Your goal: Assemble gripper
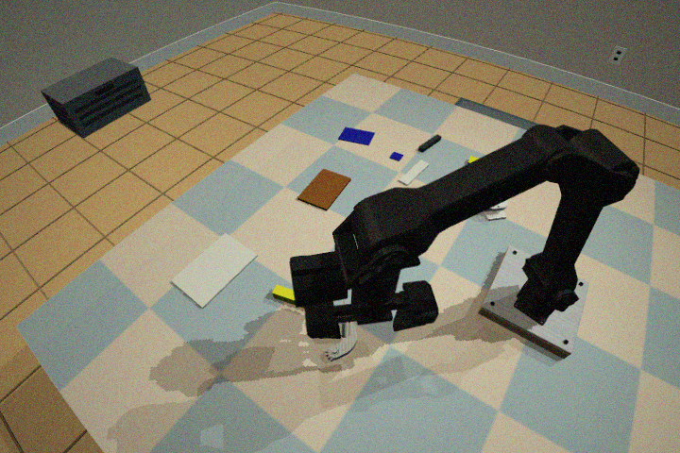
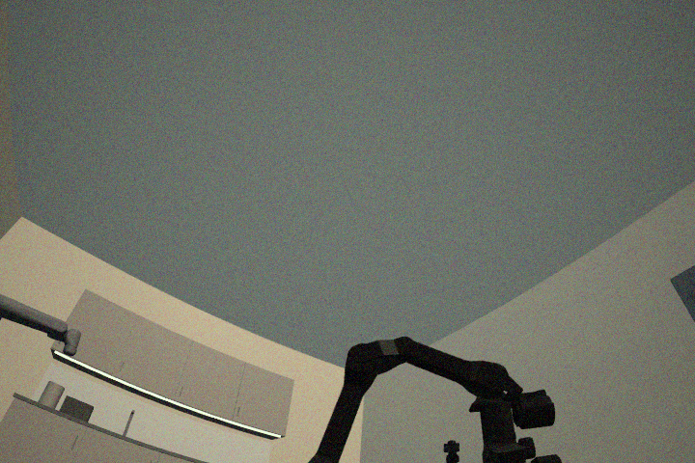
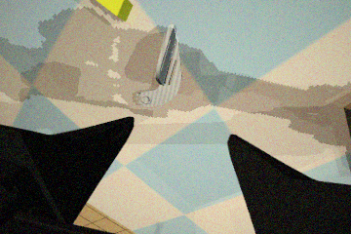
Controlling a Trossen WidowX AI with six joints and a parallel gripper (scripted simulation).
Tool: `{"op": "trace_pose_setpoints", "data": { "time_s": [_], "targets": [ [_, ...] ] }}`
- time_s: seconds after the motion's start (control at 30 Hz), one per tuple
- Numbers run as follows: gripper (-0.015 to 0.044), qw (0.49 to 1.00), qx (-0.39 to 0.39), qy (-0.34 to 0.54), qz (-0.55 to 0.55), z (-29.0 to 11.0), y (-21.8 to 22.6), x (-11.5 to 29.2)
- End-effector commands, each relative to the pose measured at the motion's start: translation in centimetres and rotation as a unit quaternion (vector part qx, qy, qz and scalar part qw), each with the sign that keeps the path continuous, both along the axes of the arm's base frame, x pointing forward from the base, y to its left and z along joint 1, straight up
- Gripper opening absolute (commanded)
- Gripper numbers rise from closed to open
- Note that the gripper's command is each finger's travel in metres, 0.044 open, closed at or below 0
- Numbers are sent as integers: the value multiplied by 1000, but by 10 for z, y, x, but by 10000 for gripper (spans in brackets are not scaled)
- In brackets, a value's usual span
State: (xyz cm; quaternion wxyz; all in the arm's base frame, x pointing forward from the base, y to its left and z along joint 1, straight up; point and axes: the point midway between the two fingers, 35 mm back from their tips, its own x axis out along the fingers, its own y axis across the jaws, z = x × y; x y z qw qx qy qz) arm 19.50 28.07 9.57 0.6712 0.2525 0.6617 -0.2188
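A pale, ridged part (image 1: 347, 342) (image 3: 173, 93) with a curved, toothed end and a dark slot stands on the checkered table top below my gripper. It looks like a jaw, but I cannot tell whether other parts lie under it. My gripper (image 1: 370, 316) (image 3: 181, 130) is wide open and empty; in the wrist view the part lies beyond the fingertips, not between them. More small white pieces (image 1: 496, 212) show behind the forearm, partly hidden. I cannot tell which are the gripper base, the second jaw or the housing plate.
A yellow block (image 1: 283, 293) (image 3: 116, 7) lies near the gripper, beside a flat white panel (image 1: 213, 270). Farther back are a brown board (image 1: 325, 189), a blue sheet (image 1: 355, 136), a small blue piece (image 1: 396, 156), a white strip (image 1: 413, 172) and a black bar (image 1: 430, 142).
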Motion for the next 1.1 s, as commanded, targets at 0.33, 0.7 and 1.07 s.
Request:
{"op": "trace_pose_setpoints", "data": {
  "time_s": [0.33, 0.7, 1.07],
  "targets": [
    [230, 1000, -5, 3, 0, 5, -2, -2],
    [0, 1000, -5, 3, 0, 5, -2, -2],
    [0, 1000, -5, 3, 0, 5, -2, -2]
  ]
}}
